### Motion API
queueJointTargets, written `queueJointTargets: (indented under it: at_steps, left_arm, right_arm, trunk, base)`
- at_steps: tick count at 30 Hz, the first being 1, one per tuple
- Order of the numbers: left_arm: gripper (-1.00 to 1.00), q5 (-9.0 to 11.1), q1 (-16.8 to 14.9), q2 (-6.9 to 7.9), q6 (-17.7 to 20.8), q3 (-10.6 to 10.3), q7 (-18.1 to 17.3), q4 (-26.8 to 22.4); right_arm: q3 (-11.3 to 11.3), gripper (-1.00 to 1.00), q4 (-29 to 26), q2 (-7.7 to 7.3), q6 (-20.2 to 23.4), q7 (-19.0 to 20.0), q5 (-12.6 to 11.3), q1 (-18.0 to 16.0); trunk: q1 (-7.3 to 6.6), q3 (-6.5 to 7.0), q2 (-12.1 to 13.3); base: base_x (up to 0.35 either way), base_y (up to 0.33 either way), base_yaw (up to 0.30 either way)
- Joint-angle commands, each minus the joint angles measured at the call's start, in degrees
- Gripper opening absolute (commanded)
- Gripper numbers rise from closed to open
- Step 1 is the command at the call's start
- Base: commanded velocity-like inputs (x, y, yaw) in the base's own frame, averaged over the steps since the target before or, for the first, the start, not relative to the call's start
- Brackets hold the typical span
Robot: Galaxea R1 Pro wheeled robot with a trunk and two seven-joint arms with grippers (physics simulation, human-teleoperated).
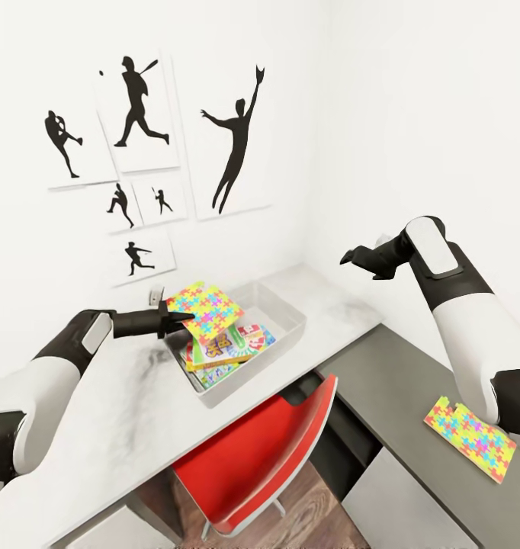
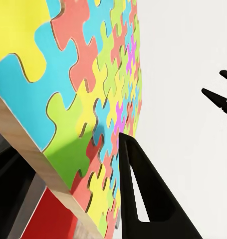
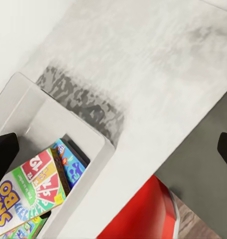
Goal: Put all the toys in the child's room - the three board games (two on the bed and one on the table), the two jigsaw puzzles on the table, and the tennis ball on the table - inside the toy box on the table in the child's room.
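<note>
L gripper (image 1: 171,318) clamps jigsaw puzzle (image 1: 208,312) above toy box (image 1: 287,305), frame center; R gripper (image 1: 350,256) fingers spread wide, mid-right.

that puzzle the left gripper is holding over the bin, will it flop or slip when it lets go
Probably stiff: the puzzle stays flat though the left gripper pinches only one edge. Its thin edge looks like rigid board. The printed face looks smooth, so it may slide off the tilted game boxes already stacked in the bin.
</note>
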Motion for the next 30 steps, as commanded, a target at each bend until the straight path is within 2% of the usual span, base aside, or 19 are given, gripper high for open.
queueJointTargets:
  at_steps: [1, 7, 30]
  left_arm:
    - [-1.00, -0.40, -0.12, -0.03, 0.13, 0.29, -0.31, 0.04]
    - [-1.00, -0.37, -0.32, -0.48, 0.13, 1.15, -0.29, 0.10]
    - [-1.00, -0.36, -0.34, -0.71, 0.13, 1.26, -0.34, 0.10]
  right_arm:
    - [0.25, 1.00, -0.04, -0.07, 0.02, -0.56, -0.60, -0.07]
    - [0.27, 1.00, -0.04, -0.07, 0.02, -0.56, -0.52, -0.06]
    - [0.27, 1.00, -0.04, 0.02, 0.02, -0.56, -0.43, 0.03]
  trunk:
    - [0.03, -0.22, -0.13]
    - [0.03, -0.79, -0.13]
    - [0.03, -2.97, -0.13]
  base:
    - [0.000, 0.000, 0.000]
    - [0.000, 0.000, 0.000]
    - [0.000, 0.000, 0.000]
